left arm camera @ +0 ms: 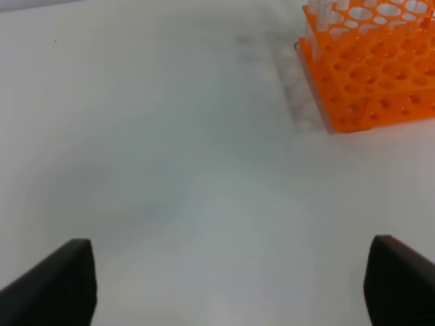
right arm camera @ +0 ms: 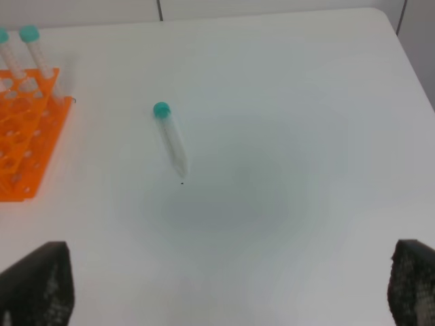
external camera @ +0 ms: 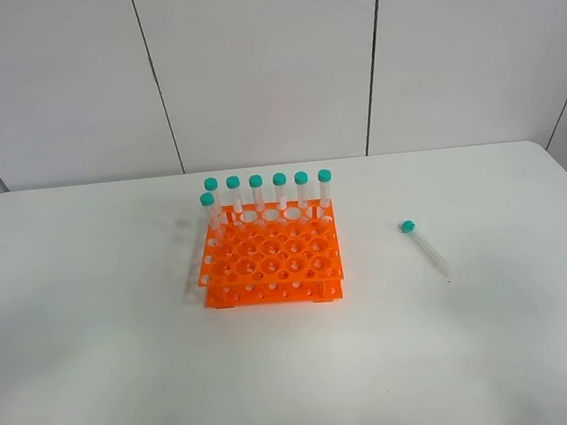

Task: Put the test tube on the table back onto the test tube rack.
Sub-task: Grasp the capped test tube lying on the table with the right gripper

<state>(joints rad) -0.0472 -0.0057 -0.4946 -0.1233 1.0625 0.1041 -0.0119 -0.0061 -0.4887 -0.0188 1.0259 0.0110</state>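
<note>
Looking from the high camera, a large white matte table [external camera: 100, 391] carries a bright orange plastic rack [external camera: 273, 264] with a grid of round holes, standing a little left of the middle. Seven clear tubes with teal-green caps [external camera: 279, 188] stand upright in it: six along the far row and one at the left end of the next row. The slim clear plastic test tube with a teal-green screw cap [external camera: 425, 247] lies flat on the table, well apart from the rack on its right side. Its cap points to the far side and its tapered tip to the near edge. No arm appears in this view.

In the left wrist view, the left gripper [left arm camera: 228, 288] shows two dark fingertips spread as wide as the picture allows. Only bare table is between them, so it holds nothing. A corner of the rack [left arm camera: 370, 81] is ahead of it, well apart.

In the right wrist view, the right gripper [right arm camera: 224, 288] is also fully spread and empty. The test tube [right arm camera: 170, 139] lies ahead of it on the table, untouched.

I judge that the task is at its first step, the approach. The right arm seems the better placed. The next move calls for bringing its jaws down across the tube's body and closing gently, because a thin round tube can roll away. After that the tube must be turned tip down over a free hole.
</note>
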